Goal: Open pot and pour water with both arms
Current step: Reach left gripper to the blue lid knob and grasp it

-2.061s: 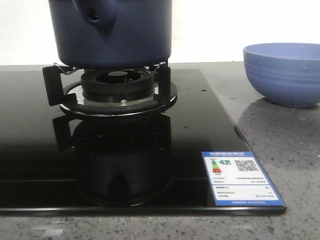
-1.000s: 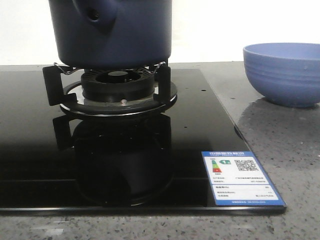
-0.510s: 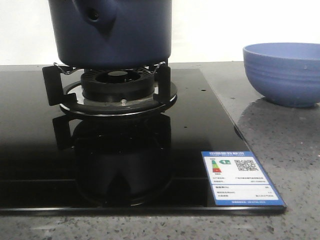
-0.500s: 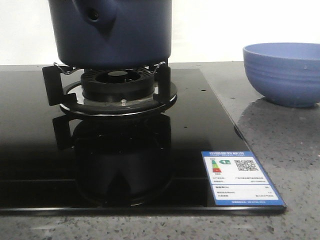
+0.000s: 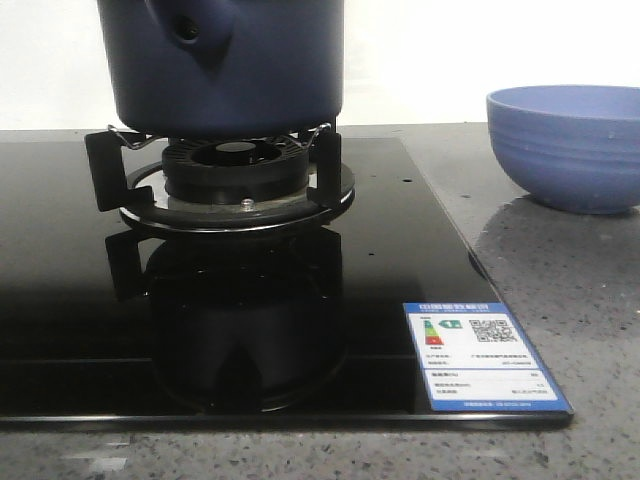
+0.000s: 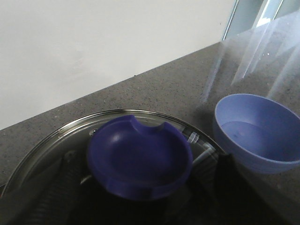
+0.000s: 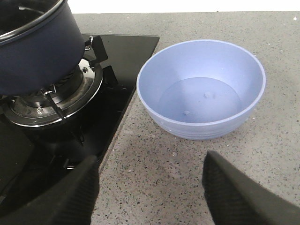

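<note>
The dark navy pot (image 5: 250, 70) stands on the burner (image 5: 235, 175); its handle stub with a round hole (image 5: 187, 32) faces the front camera. The pot also shows in the right wrist view (image 7: 37, 51). In the left wrist view a glass lid (image 6: 51, 145) with a dark blue knob (image 6: 140, 157) lies under my left gripper (image 6: 145, 192). This gripper is open, one finger on each side of the knob, with a gap at one side. My right gripper (image 7: 150, 187) is open and empty over the stone counter, beside the hob. Neither gripper shows in the front view.
A periwinkle ribbed bowl (image 5: 565, 150) stands on the grey counter right of the hob, just beyond my right gripper's fingers (image 7: 201, 93) and beside the lid (image 6: 255, 131). The black glass hob (image 5: 400, 250) carries an energy label (image 5: 485, 355) at its front right corner.
</note>
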Action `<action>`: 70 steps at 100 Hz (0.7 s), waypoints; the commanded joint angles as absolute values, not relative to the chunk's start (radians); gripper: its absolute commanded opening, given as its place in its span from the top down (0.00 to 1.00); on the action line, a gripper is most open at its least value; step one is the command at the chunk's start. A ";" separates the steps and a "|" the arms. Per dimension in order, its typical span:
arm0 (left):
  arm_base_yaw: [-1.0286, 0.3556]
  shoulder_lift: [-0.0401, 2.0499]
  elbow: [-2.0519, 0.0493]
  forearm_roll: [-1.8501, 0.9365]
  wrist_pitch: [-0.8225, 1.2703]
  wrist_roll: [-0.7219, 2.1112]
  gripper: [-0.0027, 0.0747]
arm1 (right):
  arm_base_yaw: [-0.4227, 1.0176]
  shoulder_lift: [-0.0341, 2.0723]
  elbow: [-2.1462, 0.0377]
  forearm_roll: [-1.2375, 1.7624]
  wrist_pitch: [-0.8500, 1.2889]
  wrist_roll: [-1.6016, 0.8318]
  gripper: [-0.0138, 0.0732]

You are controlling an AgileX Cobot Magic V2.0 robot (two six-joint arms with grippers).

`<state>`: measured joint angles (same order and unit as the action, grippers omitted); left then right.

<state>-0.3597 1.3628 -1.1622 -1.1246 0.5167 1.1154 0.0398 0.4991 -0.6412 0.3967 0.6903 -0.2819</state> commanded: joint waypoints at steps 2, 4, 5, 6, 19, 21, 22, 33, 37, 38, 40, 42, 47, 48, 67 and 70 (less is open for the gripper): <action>-0.377 1.351 -1.197 -1.170 0.500 1.173 0.27 | 0.042 0.510 -0.677 0.413 0.628 -0.291 0.35; -0.377 1.356 -1.197 -1.173 0.500 1.185 0.27 | 0.042 0.510 -0.677 0.413 0.628 -0.291 0.35; -0.377 1.356 -1.197 -1.173 0.500 1.192 0.27 | 0.042 0.510 -0.677 0.413 0.628 -0.291 0.35; -0.377 1.359 -1.197 -1.176 0.500 1.196 0.27 | 0.042 0.510 -0.677 0.413 0.628 -0.291 0.35; -0.377 1.383 -1.197 -1.191 0.495 1.259 0.27 | 0.042 0.510 -0.677 0.413 0.628 -0.291 0.35; -0.377 1.383 -1.197 -1.194 0.493 1.263 0.27 | 0.042 0.510 -0.677 0.413 0.628 -0.291 0.35; -0.377 1.385 -1.197 -1.194 0.491 1.264 0.27 | 0.042 0.510 -0.677 0.413 0.628 -0.291 0.35; -0.377 1.388 -1.197 -1.210 0.466 1.284 0.28 | 0.042 0.510 -0.677 0.413 0.630 -0.291 0.35; -0.377 1.388 -1.197 -1.212 0.456 1.284 0.28 | 0.042 0.510 -0.677 0.413 0.632 -0.291 0.35; -0.377 1.388 -1.197 -1.211 0.456 1.284 0.28 | 0.042 0.510 -0.677 0.413 0.632 -0.291 0.35; -0.377 1.388 -1.197 -1.211 0.453 1.284 0.28 | 0.042 0.510 -0.677 0.413 0.632 -0.291 0.35; -0.377 1.388 -1.197 -1.211 0.448 1.284 0.28 | 0.042 0.510 -0.677 0.413 0.634 -0.291 0.35; -0.377 1.388 -1.197 -1.211 0.448 1.284 0.28 | 0.042 0.510 -0.677 0.413 0.636 -0.291 0.35; -0.377 1.388 -1.197 -1.211 0.448 1.284 0.28 | 0.042 0.510 -0.677 0.413 0.636 -0.291 0.35; -0.377 1.388 -1.197 -1.215 0.448 1.284 0.36 | 0.042 0.510 -0.677 0.413 0.638 -0.291 0.35; -0.377 1.388 -1.197 -1.215 0.448 1.284 0.38 | 0.042 0.510 -0.677 0.413 0.638 -0.291 0.35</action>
<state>-0.3680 1.4183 -1.1646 -1.1713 0.4671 1.2856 0.0398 0.4991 -0.6412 0.3967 0.6977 -0.2825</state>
